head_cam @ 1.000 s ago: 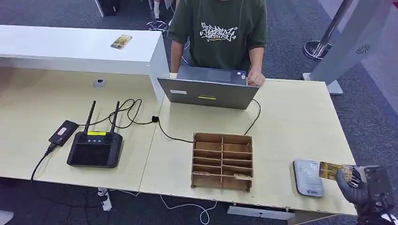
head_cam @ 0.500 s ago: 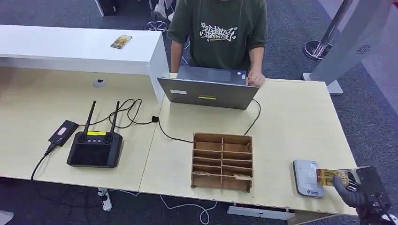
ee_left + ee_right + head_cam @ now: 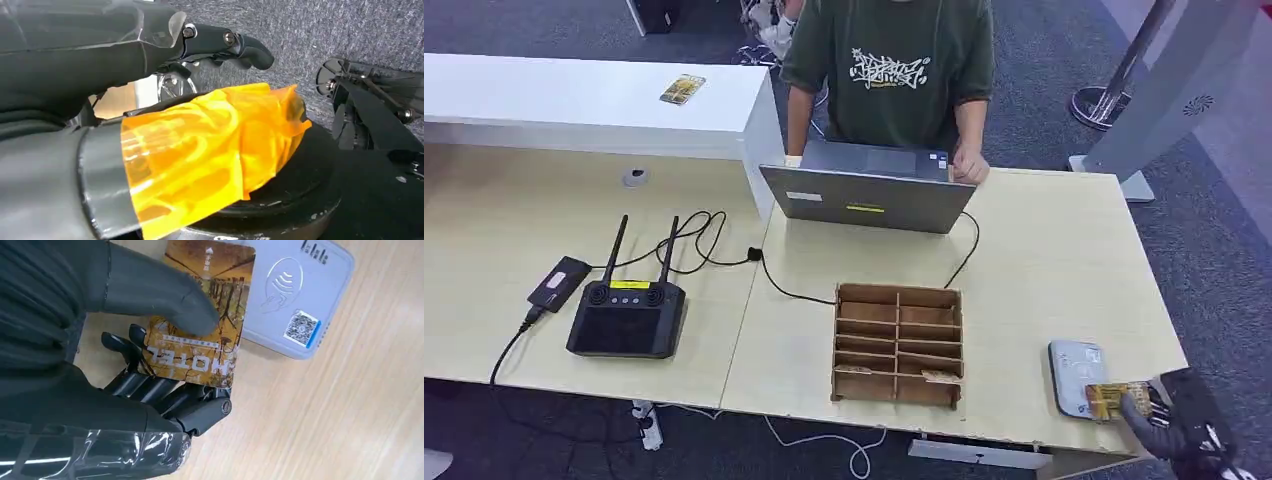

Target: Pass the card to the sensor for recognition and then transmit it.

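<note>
Right hand (image 3: 150,370): grips the card (image 3: 202,315), thumb pressed on its printed face and the darker fingers (image 3: 165,390) curled beneath it; in the head view the hand (image 3: 1159,420) sits at the counter's near right corner.
Card: yellow-brown with printed lettering (the far edge overlaps the near end of the reader), held roughly flat; also seen in the head view (image 3: 1109,398).
Reader (image 3: 295,295): pale grey box with a wave symbol and a small square code sticker, lying flat on the counter (image 3: 1044,270) just ahead of the hand; in the head view (image 3: 1076,368) it lies just left of the hand.
Left hand (image 3: 150,100): hangs over grey carpet, orange film wrapped on the thumb; cannot tell whether the fingers are apart or closed.
Wooden sorter (image 3: 896,343): divided into small slots, well to the left of the right hand.
Laptop (image 3: 869,195): far side of the counter, a person (image 3: 889,70) in a green shirt standing behind it.
Black controller (image 3: 627,315): two antennas, far left of the right hand.
</note>
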`<action>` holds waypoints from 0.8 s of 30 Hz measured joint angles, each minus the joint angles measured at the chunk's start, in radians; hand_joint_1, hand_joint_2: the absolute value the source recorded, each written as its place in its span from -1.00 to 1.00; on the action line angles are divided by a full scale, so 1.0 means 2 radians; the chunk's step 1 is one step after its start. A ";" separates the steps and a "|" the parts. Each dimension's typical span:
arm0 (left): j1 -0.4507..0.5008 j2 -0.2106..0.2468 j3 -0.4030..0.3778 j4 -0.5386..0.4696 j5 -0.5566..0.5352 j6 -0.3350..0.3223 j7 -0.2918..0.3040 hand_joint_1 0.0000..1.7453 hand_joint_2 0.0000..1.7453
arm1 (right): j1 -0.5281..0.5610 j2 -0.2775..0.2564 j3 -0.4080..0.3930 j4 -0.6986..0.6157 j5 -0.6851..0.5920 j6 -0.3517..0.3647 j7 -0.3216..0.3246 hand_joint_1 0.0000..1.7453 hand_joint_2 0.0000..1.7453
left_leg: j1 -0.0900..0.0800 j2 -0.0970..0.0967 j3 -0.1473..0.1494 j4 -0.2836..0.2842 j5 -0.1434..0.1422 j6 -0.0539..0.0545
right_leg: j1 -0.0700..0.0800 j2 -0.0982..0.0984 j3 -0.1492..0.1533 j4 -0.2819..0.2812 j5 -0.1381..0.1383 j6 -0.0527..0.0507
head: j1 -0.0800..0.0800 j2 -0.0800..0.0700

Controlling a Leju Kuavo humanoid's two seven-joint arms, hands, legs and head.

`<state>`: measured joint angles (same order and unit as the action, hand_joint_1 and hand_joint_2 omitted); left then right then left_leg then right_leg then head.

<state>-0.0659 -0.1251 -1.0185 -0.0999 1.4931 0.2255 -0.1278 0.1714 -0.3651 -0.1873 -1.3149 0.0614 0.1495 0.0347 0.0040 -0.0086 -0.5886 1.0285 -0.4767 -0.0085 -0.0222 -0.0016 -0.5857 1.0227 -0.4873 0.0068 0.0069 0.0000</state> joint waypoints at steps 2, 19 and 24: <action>0.000 0.000 0.000 0.000 0.000 0.000 0.001 -1.00 -1.00 | -0.008 0.000 0.013 0.030 0.002 0.000 0.002 1.00 1.00 | 0.000 0.000 0.000 0.000 0.000 0.000 | 0.000 0.000 0.000 0.000 0.000 0.000 | 0.000 0.000; 0.000 0.000 0.000 0.000 0.000 0.001 0.006 -1.00 -1.00 | -0.026 -0.003 0.021 0.067 0.004 -0.002 0.000 1.00 1.00 | 0.000 0.001 0.002 0.000 -0.001 0.000 | 0.000 0.000 0.002 0.000 0.000 0.000 | 0.000 0.000; 0.001 0.000 -0.001 0.000 0.000 0.002 0.006 -1.00 -1.00 | -0.026 -0.011 0.025 0.071 0.005 0.000 0.007 1.00 1.00 | 0.000 0.001 0.002 0.000 -0.001 0.000 | 0.000 0.000 0.002 0.000 0.000 0.000 | 0.000 0.000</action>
<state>-0.0644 -0.1244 -1.0208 -0.0999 1.4923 0.2285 -0.1152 0.1192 -0.3868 -0.1374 -1.1727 0.0717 0.1495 0.0484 0.0040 -0.0069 -0.5840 1.0286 -0.4782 -0.0078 -0.0222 -0.0011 -0.5808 1.0219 -0.4873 0.0071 0.0069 0.0000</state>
